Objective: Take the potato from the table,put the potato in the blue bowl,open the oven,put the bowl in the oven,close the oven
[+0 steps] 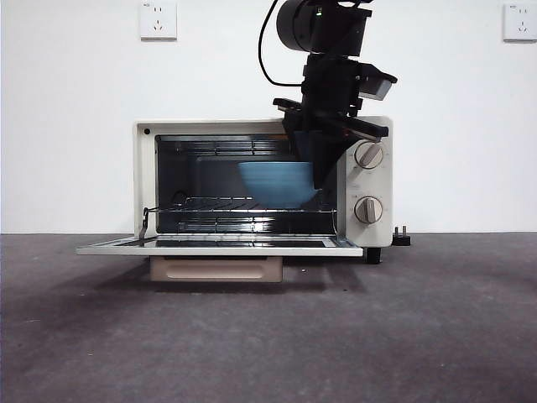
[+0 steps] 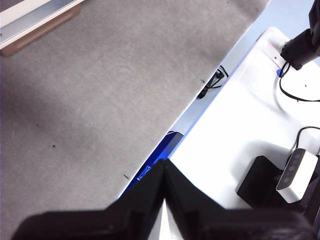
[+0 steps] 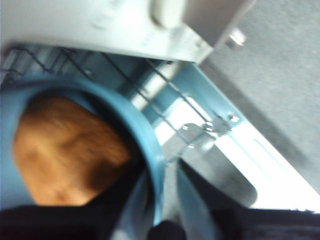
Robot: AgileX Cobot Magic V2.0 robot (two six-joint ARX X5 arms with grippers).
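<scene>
The cream-white oven [image 1: 373,180] stands with its door [image 1: 218,248] folded down flat. Inside the right half of the cavity is the blue bowl [image 1: 277,185], its base level with the wire rack [image 1: 210,204]. My right gripper [image 1: 323,172] comes down from above and is opening at the bowl's right rim. In the right wrist view the gripper [image 3: 162,200] has one jaw inside the bowl's rim [image 3: 150,150] and one outside. The orange-brown potato [image 3: 70,155] lies in the bowl. My left gripper [image 2: 164,185] is shut, holds nothing and waits over the grey table's [image 2: 100,100] edge.
The open door [image 3: 260,165] and beige handle [image 1: 216,269] jut forward over the table [image 1: 268,336]. Two knobs [image 1: 368,155] sit on the oven's right panel. Beside the table is a white surface [image 2: 240,125] with cables and small devices. A plug [image 1: 402,238] lies right of the oven.
</scene>
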